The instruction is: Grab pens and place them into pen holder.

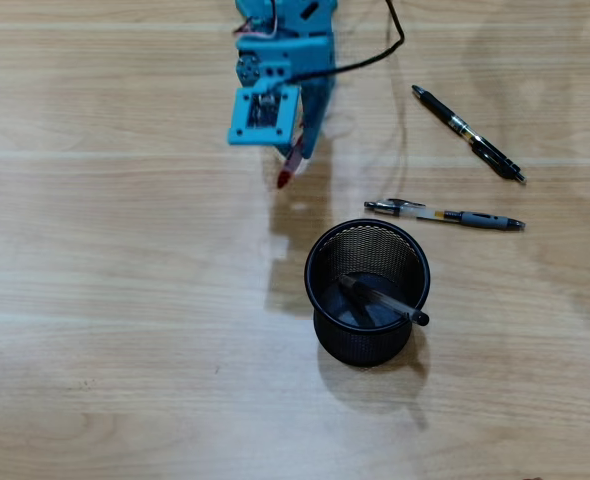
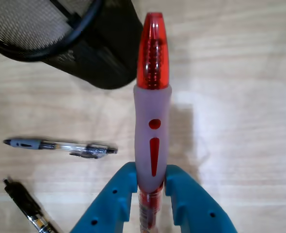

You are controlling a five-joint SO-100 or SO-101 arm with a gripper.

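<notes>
My blue gripper (image 2: 151,175) is shut on the red translucent pen (image 2: 152,97), whose red tip points away from the jaws; from above the pen's tip (image 1: 287,176) pokes out below the gripper (image 1: 297,152). The black mesh pen holder (image 1: 320,295) stands below and right of it, with a clear black-capped pen (image 1: 383,300) leaning inside. The holder (image 2: 89,58) fills the upper left of the wrist view. On the table lie a grey-and-white pen (image 1: 445,215) (image 2: 60,146) and a black pen (image 1: 468,133) (image 2: 26,206).
The arm's blue body (image 1: 280,60) and a black cable (image 1: 375,55) occupy the top centre of the overhead view. The wooden table (image 1: 115,300) stretches bare to the left and bottom.
</notes>
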